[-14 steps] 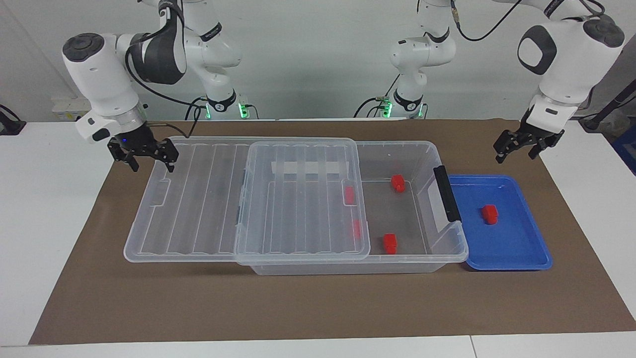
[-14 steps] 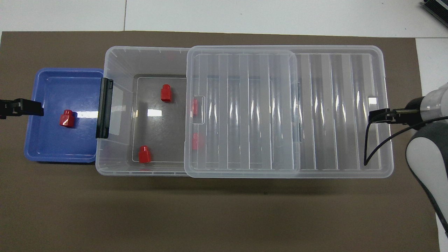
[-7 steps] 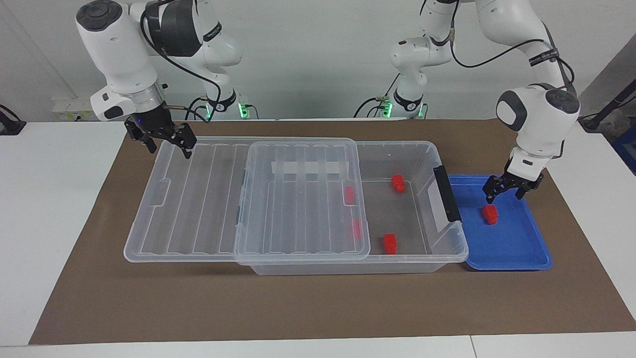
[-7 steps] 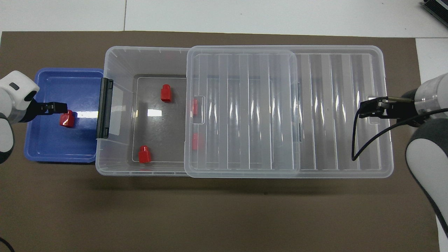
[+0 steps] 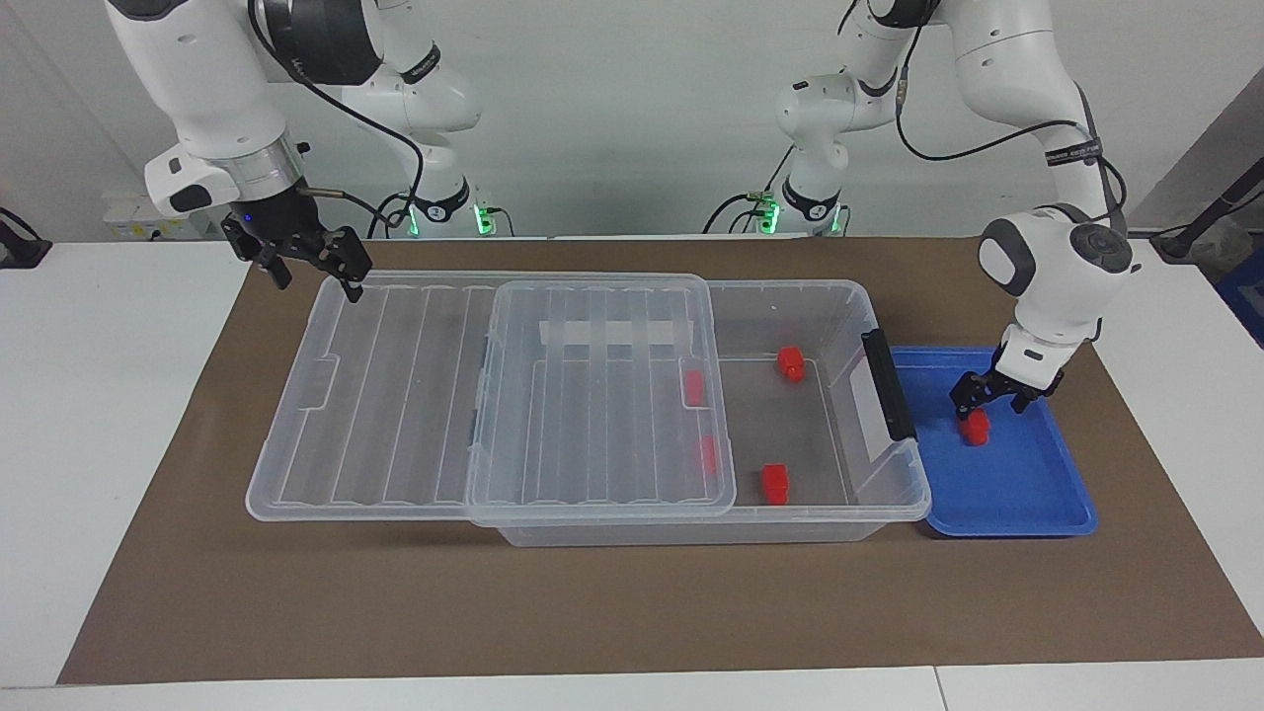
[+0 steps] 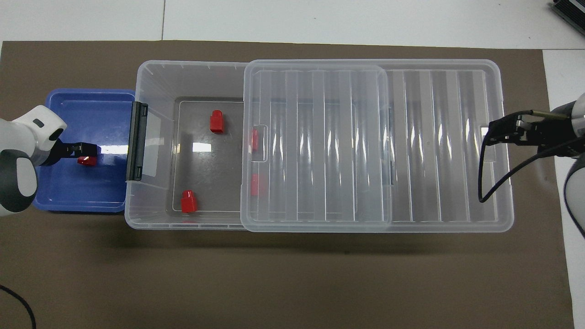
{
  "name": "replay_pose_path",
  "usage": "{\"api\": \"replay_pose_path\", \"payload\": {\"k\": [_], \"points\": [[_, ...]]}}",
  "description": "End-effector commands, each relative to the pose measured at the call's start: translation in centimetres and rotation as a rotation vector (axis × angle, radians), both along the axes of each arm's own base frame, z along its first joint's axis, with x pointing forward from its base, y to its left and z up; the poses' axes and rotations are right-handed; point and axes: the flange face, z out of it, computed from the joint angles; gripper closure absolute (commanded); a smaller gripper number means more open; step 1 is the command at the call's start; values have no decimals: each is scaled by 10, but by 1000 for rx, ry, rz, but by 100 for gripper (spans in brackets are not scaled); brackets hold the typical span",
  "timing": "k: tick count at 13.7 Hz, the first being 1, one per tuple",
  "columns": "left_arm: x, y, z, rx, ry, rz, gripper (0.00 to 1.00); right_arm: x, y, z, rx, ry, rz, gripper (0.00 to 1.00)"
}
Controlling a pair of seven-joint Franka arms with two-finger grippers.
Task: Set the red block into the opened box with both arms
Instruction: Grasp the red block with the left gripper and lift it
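Observation:
A red block (image 5: pixel 976 427) (image 6: pixel 87 160) lies in the blue tray (image 5: pixel 1027 494) (image 6: pixel 68 192). My left gripper (image 5: pixel 987 405) (image 6: pixel 87 148) hangs open just above it, a fingertip at either side. The clear box (image 5: pixel 894 504) (image 6: pixel 183 66) stands beside the tray, and its lid (image 5: pixel 375 395) (image 6: pixel 434 137) is slid toward the right arm's end, which leaves the tray end open. Several more red blocks lie inside, one (image 5: pixel 790 361) nearer to the robots, one (image 5: pixel 775 483) farther off, and two under the lid. My right gripper (image 5: pixel 308 269) (image 6: pixel 496 132) is open in the air over the lid's outer end.
The box's black latch (image 5: pixel 889 385) (image 6: pixel 136 140) stands between the tray and the open part of the box. A brown mat (image 5: pixel 632 612) covers the table under everything. A black cable loops from the right wrist over the lid.
My left gripper has swung in over the tray and come down onto the red block. My right gripper has risen and drifted over the lid's outer end. Blocks, box and lid have not moved.

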Motion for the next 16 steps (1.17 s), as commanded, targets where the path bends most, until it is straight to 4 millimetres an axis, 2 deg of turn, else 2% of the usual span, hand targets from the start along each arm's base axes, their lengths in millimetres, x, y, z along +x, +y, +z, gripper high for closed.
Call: {"api": "replay_pose_path", "payload": {"k": [1, 3, 5, 6, 7, 10, 12, 14, 16], "points": [[-1, -1, -10, -10, -13, -12, 0, 8, -6, 2, -26, 1, -23, 0], [-4, -2, -15, -10, -13, -14, 0, 10, -10, 2, -43, -1, -22, 0], [-4, -3, -16, -10, -13, -15, 9, 15, -18, -3, -29, -10, -24, 0], [-6, -3, -18, -9, -19, -13, 13, 11, -21, -7, -30, 4, -18, 0], [-6, -4, -19, -8, -30, -11, 23, 9, -19, -7, -30, 9, -9, 0], [-6, -7, -19, -10, -21, -14, 74, 8, -19, -11, -30, 20, -2, 0], [-4, -9, -17, -12, -1, -19, 100, 6, -19, -11, -31, 20, -2, 0], [2, -8, -4, -13, 14, -19, 100, 6, -17, -11, -31, 20, 6, 0], [17, -11, 34, -20, 62, -20, 100, 6, -17, -11, -31, 23, 35, 0]]}}
